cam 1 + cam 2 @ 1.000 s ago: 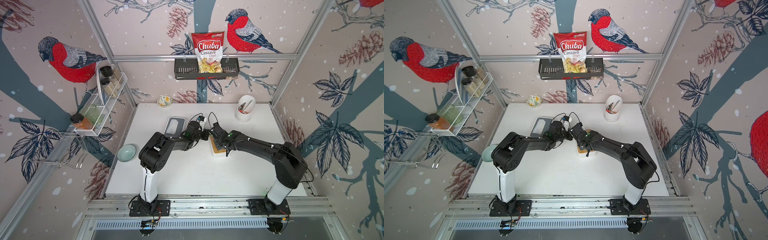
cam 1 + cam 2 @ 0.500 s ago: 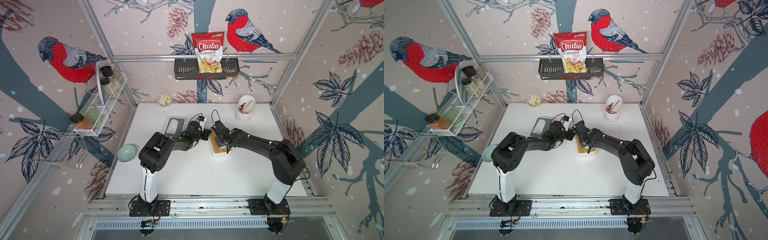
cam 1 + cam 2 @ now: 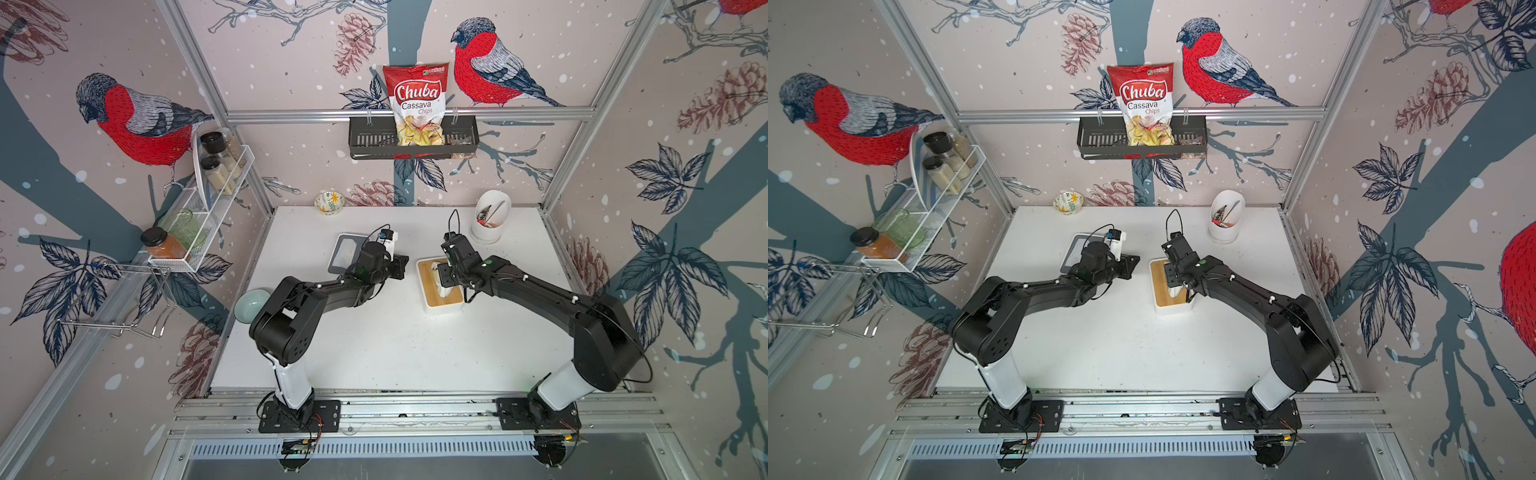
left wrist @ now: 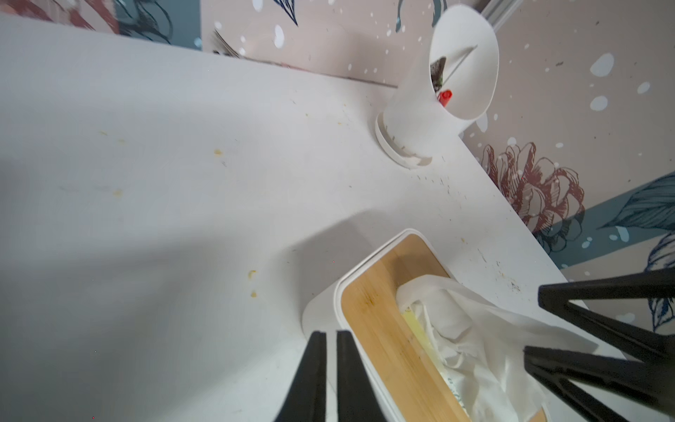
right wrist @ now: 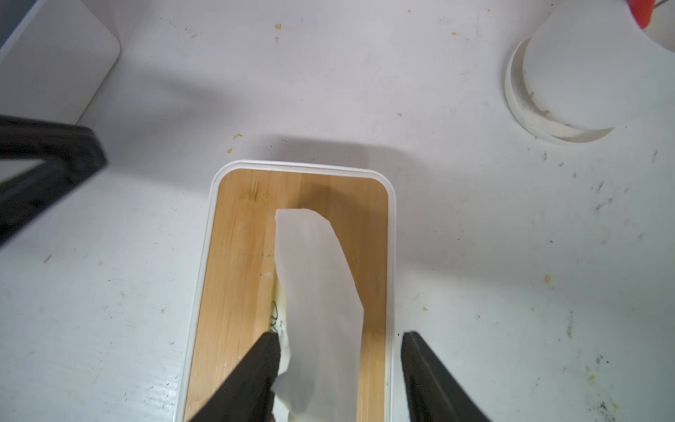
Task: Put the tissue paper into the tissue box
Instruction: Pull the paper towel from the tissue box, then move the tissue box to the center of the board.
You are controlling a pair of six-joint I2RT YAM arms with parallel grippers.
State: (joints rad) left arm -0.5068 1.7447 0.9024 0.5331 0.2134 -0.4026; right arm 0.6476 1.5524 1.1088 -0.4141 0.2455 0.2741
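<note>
Right gripper, seen from its own wrist camera, stands with its jaws wide apart directly above the tissue box. Between its fingers a white tissue sticks up out of the slot in the wooden lid. It brushes one finger and is clear of the other, so nothing is gripped.

You can read the wide stance as a release or a reset. The tissue is only partly in, and the tips would need to come down on it to poke the rest through the slot.

Off to one side of this gripper, near the box's far end, the left gripper moves away empty with its fingers almost together. It is raised above the table, clear of the box wall, and whether it has any part in steadying the box is not clear.

Farther beyond the right gripper's tips stands a white utensil holder. Behind the left gripper, away from the box, lies a grey tray.

Against the view a second ago, the box sits in the same place, but the left arm has drawn back from it and the right gripper has risen and turned. Those smaller views do not show how the jaws stood.
</note>
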